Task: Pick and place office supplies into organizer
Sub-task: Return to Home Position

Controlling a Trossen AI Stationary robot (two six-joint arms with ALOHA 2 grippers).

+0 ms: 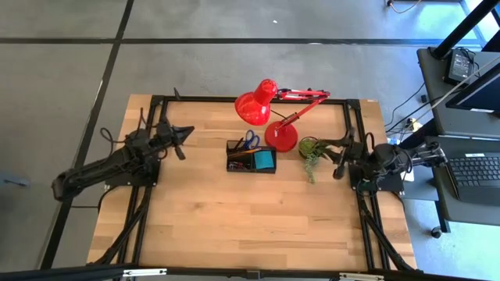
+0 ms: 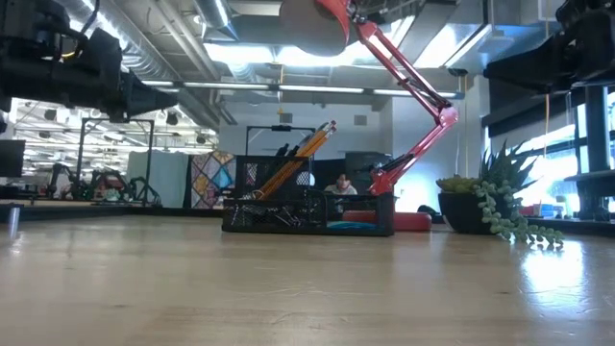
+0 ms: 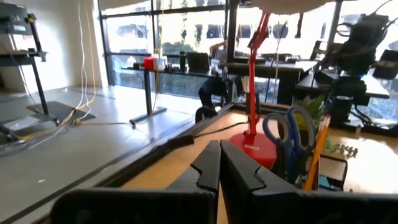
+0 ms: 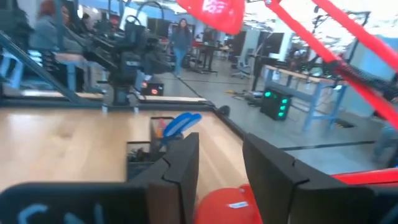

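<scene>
Black mesh organizer on wooden tabletop, holding blue-handled scissors, orange pencils; flanking it, left gripper pressed together, right gripper spread.

A pale wooden worktop stands on a grey floor crossed by dark lines, a dark side desk with a laptop at its right, while tall windows and ceiling strip lights brighten the open office beyond.
</scene>
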